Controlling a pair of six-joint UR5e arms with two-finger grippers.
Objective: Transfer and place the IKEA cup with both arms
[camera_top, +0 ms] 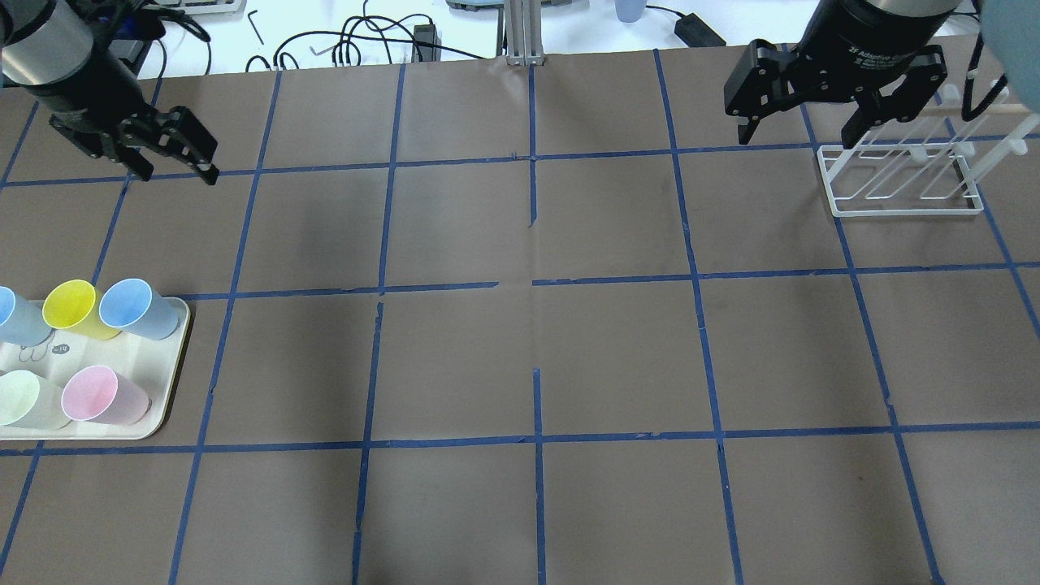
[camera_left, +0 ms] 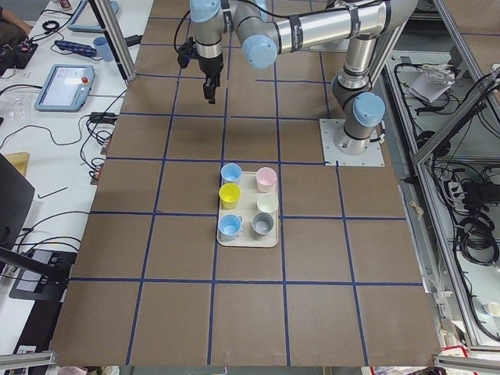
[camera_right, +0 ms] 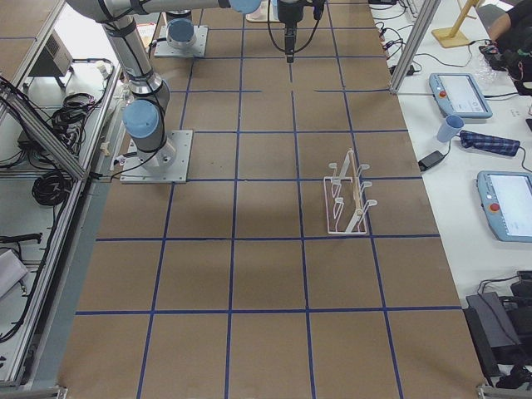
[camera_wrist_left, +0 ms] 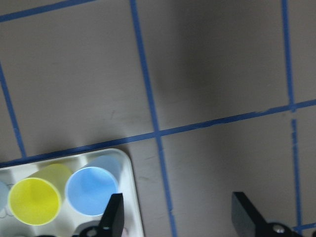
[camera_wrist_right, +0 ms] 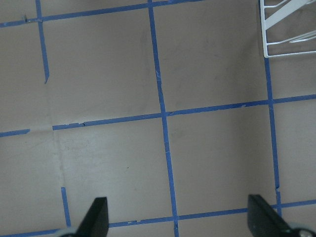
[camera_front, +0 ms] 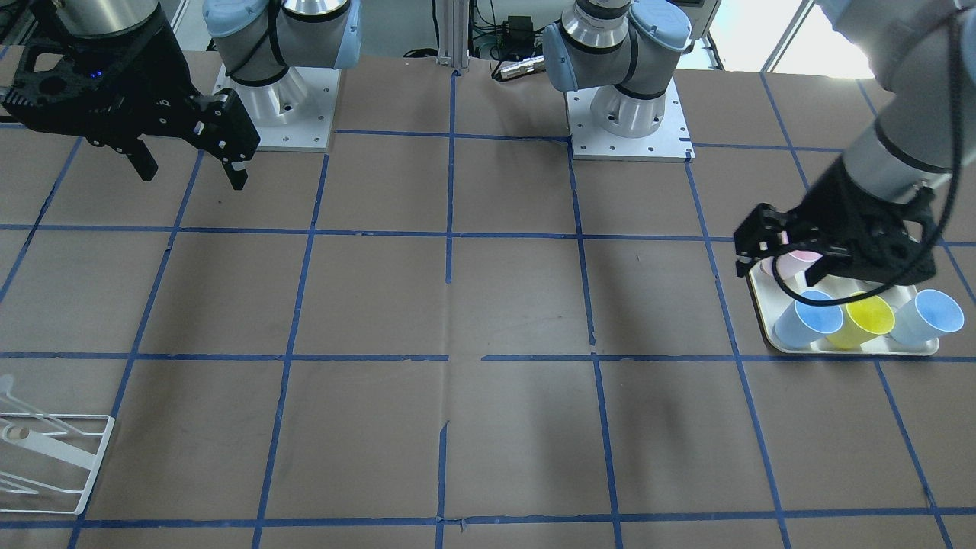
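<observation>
Found the IKEA cup [camera_top: 71,307], lemon yellow, standing mouth-up on the cream tray [camera_top: 174,357] at the left end of the table [camera_top: 536,357]. Sat there in the middle of one row, a light blue cup [camera_top: 134,307] just beside it on one flank and another blue cup [camera_top: 11,318] on the other; could not tell whether the rims touched. Behind that row, noted a pink cup [camera_top: 102,396] and a pale cream cup [camera_top: 20,400].

Showed the left hand [camera_top: 179,171] spread wide and empty, hanging well above the tray and off to one side of the yellow cup, not over it. Showed the right hand [camera_top: 798,134] likewise spread and empty, far across the table above bare table short of the white wire rack [camera_top: 902,183].

Judged the pick the riskiest part. With so little room on either flank, could easily have driven a finger onto a blue rim, tipping that neighbour or dragging it along the tray. Could also have closed on a blue cup outright if the descent kept the present offset. Expected smooth, tapered plastic to slide downward out of a light pinch, or to flex under a hard one. Looked likely to drop the cup onto the table at the hand-over if one hand let go before the other had closed. At the rack, risked snagging the thin wires and shoving it.
</observation>
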